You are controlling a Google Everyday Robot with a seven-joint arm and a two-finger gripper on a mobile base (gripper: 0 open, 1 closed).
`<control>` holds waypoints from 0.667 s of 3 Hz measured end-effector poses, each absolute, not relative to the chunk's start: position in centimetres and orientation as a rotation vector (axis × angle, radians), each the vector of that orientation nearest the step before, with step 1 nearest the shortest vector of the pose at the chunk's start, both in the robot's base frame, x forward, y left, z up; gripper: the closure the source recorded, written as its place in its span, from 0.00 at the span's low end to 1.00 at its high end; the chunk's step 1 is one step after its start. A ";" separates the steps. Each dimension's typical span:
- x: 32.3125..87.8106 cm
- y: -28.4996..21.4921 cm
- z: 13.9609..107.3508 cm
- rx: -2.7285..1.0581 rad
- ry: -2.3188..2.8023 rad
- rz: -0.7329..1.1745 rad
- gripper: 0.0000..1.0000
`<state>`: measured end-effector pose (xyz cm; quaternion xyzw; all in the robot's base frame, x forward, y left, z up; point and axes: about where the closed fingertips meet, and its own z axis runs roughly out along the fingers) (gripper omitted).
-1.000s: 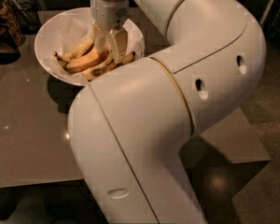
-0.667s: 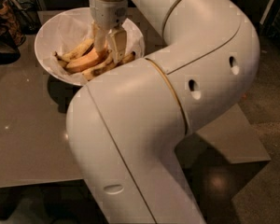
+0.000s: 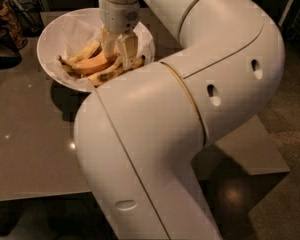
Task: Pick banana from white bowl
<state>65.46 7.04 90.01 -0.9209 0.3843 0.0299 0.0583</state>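
The white bowl stands on the grey table at the upper left, lined with crinkled white paper. It holds several bananas, yellow with brown spots, lying across its middle. My gripper hangs straight down from the white wrist into the bowl. Its tip is right at the bananas, on the right side of the pile. My arm's large white elbow covers the bowl's near right rim and much of the table.
The grey table runs from the bowl toward the front left edge. Dark objects stand at the far left beside the bowl. Dark floor lies to the right.
The arm's elbow has shifted slightly. The gripper stays at the same spot over the bananas in the bowl.
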 end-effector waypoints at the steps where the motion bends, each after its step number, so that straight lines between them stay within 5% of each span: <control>1: 64.8 6.3 89.9 -2.779 1.188 0.110 0.46; 2: 64.4 6.1 90.0 -2.781 1.197 0.111 0.47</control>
